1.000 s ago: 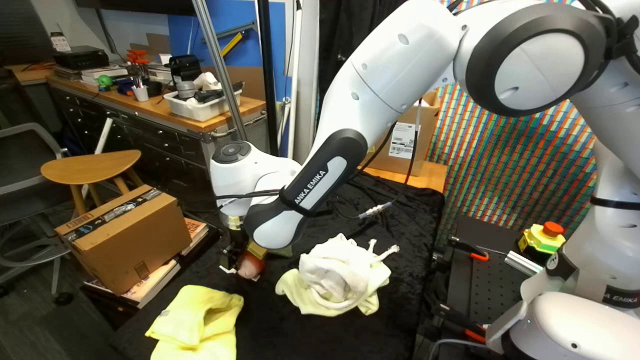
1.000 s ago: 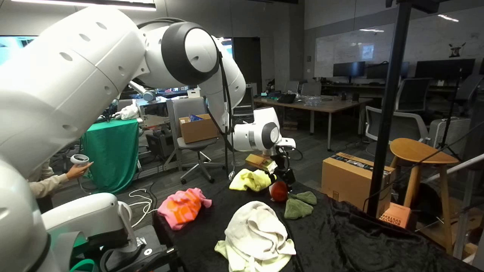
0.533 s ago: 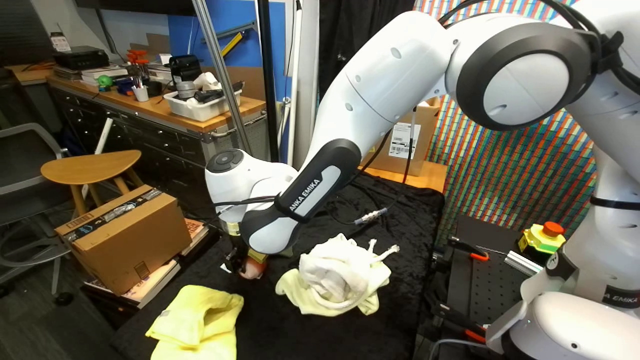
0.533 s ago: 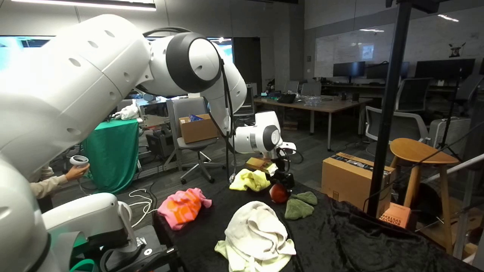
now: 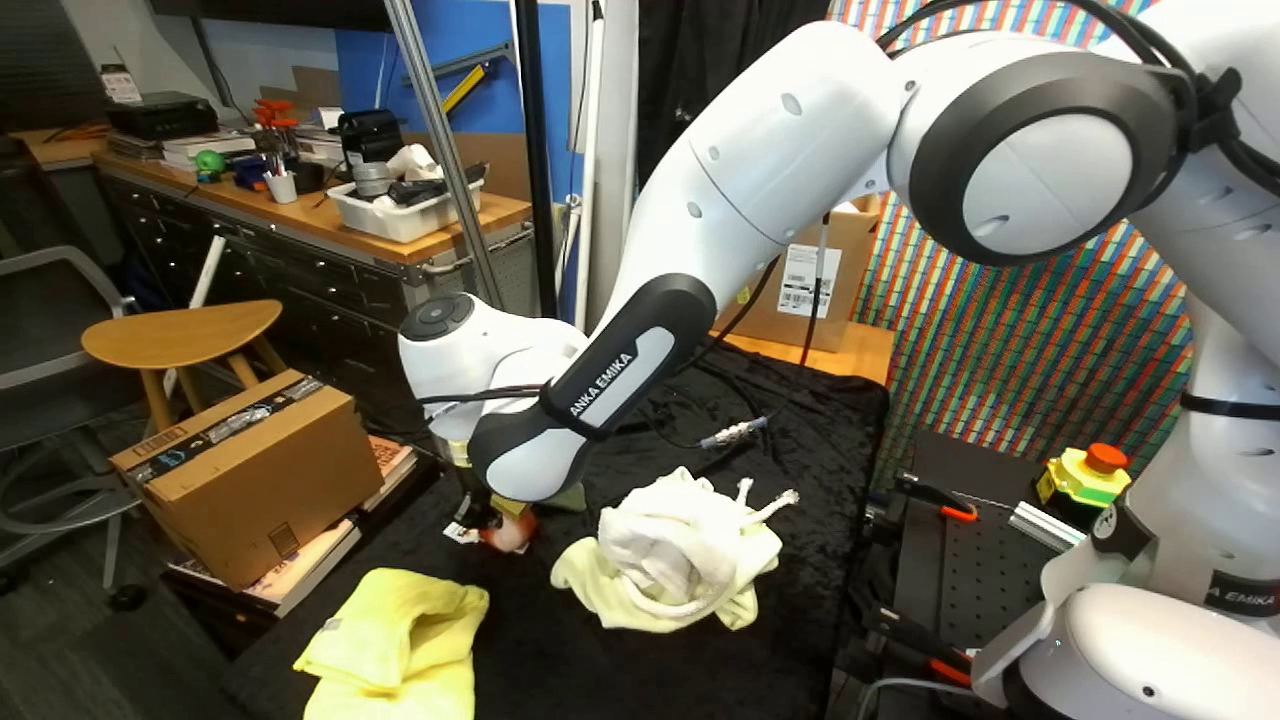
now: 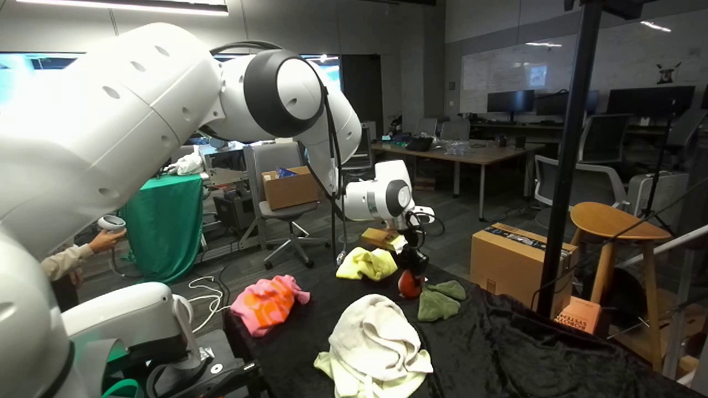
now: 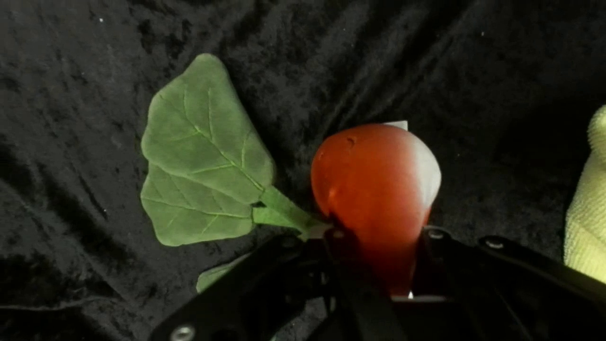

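In the wrist view we see the gripper [image 7: 384, 233] clamped on the plush radish [image 7: 371, 170], its jaws on opposite sides of the red body, which bulges out beyond them wider than the gap. The green leaves [image 7: 208, 137] splay out to one side over the black cloth [image 7: 497, 90]. In both exterior views we find the radish low, near the yellow towel [image 6: 366, 264] and the white bundle [image 5: 665, 545]; whether its underside touches the cloth, we cannot quite tell.
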You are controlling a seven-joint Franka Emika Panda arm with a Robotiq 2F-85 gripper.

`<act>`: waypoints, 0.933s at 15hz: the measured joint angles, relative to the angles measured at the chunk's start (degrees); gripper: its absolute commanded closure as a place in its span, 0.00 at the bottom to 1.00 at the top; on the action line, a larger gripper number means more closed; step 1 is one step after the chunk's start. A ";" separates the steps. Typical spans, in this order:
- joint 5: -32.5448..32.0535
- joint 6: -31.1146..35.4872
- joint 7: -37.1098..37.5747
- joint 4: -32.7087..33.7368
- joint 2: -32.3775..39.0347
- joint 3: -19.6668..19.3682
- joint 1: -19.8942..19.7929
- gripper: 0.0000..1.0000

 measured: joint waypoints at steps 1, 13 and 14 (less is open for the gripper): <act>0.00 -0.66 0.00 0.10 -0.13 0.00 0.06 0.93; -2.48 -5.13 1.79 -11.58 -12.21 -1.70 2.07 0.94; -3.33 -5.13 2.56 -13.70 -13.96 -2.08 2.18 0.94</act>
